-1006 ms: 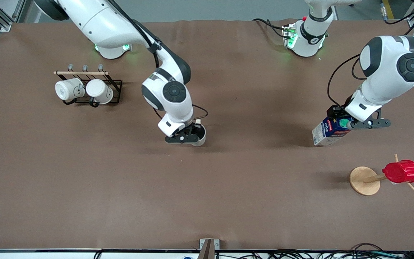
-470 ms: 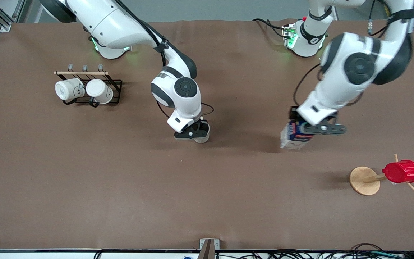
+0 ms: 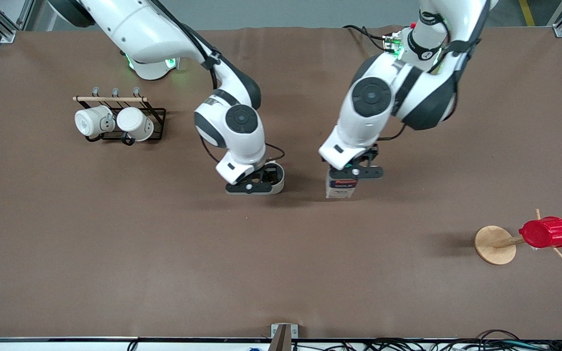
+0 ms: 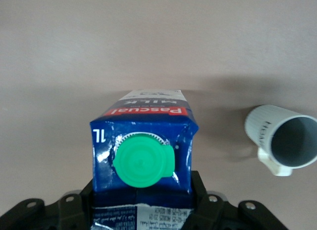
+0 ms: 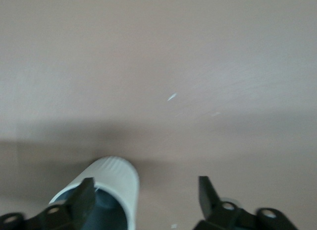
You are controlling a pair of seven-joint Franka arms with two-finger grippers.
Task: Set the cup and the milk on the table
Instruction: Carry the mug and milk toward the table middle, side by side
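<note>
The cream-white cup (image 3: 276, 176) stands upright on the brown table (image 3: 115, 243) near its middle. My right gripper (image 3: 256, 184) is low over it and open. In the right wrist view one finger (image 5: 81, 200) is above the cup's (image 5: 116, 183) grey mouth and the other finger stands well clear of it. My left gripper (image 3: 354, 171) is shut on the top of the blue and white milk carton (image 3: 340, 187), held upright and low beside the cup. I cannot tell whether the carton touches the table. The left wrist view shows the carton's green cap (image 4: 143, 160), my left gripper (image 4: 143, 210) and the cup (image 4: 282, 141).
A black wire rack (image 3: 156, 124) with two brighter white mugs (image 3: 115, 122) stands toward the right arm's end. A wooden peg stand (image 3: 494, 244) carrying a red ribbed cup (image 3: 546, 232) stands toward the left arm's end, nearer to the front camera.
My left arm has swung the milk from the left arm's end toward the middle, beside the cup. My right gripper's fingers have spread apart at the cup.
</note>
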